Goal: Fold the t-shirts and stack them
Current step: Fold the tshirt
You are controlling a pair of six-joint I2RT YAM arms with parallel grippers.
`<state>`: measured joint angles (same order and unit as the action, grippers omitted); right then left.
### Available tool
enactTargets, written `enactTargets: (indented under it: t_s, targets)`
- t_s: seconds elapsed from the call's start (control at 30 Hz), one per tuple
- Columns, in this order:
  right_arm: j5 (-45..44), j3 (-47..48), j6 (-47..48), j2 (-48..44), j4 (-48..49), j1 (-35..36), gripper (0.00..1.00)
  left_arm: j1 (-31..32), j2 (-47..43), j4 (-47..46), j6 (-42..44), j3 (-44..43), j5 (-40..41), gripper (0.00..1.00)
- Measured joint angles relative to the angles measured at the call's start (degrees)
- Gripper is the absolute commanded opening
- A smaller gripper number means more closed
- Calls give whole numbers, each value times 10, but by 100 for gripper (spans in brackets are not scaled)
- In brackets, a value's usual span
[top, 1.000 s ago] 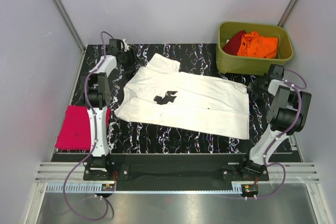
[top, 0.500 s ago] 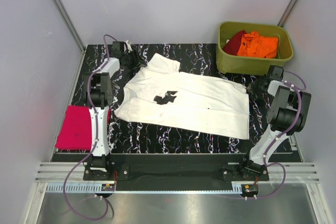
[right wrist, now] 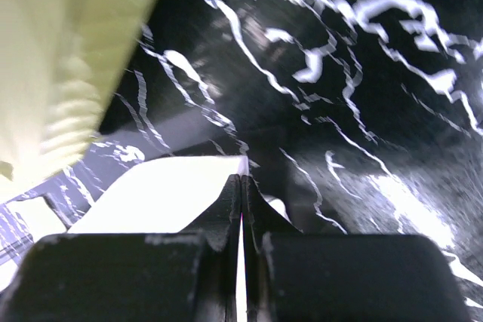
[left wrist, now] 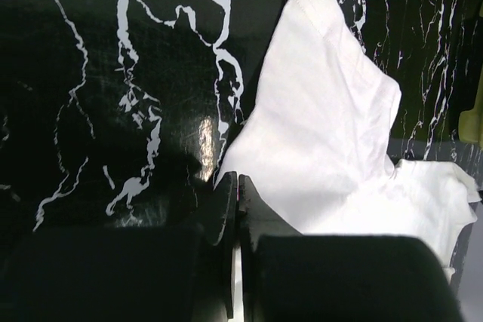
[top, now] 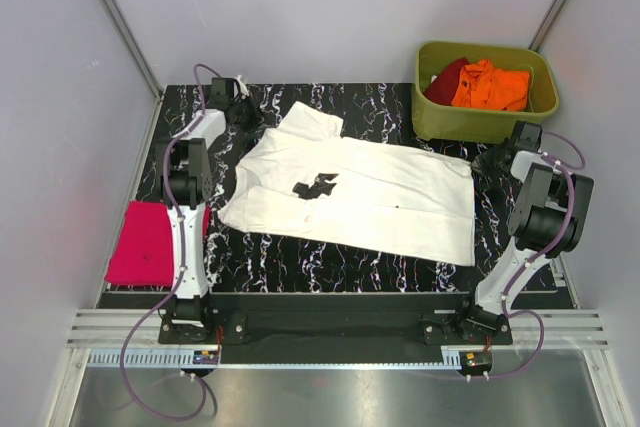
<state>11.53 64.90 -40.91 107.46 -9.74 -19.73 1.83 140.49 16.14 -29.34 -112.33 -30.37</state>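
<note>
A white t-shirt (top: 370,192) with a small black chest print lies spread flat on the black marbled table (top: 330,257). My left gripper (top: 247,119) sits at its far left edge by the sleeve. In the left wrist view that gripper (left wrist: 235,180) is shut on the edge of the white cloth (left wrist: 324,126). At the shirt's far right corner my right gripper (top: 487,160) is shut too; in the right wrist view its jaws (right wrist: 241,179) pinch the white corner (right wrist: 162,194). A folded magenta-pink t-shirt (top: 148,242) rests at the table's left edge.
An olive-green tub (top: 480,127) stands at the back right, just behind my right gripper, holding an orange t-shirt (top: 492,85) and a dark red one (top: 447,77). Its wall (right wrist: 68,50) fills the right wrist view's upper left. Grey walls enclose the table.
My left gripper has closed its jaws on the white shirt's edge after shifting slightly near the sleeve. The right gripper has stayed shut in place.
</note>
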Motion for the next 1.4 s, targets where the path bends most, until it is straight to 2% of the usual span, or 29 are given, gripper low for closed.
enactTargets:
  t_s: [0.37, 0.73, 1.17, 1.4]
  targets:
    - [-5, 30, 30, -5, -15, -2, 0, -9, -97, 19, 31, 44, 18, 0]
    - [-16, 26, 57, -52, -65, -3, 0, -10, -130, 58, 61, 56, 23, 0]
    - [-51, -30, 60, -111, -151, -4, 0, -11, -235, 92, 90, 184, 58, 0]
    - [-66, -37, 60, -112, -171, -4, 0, -11, -263, 112, 94, 213, 76, 0]
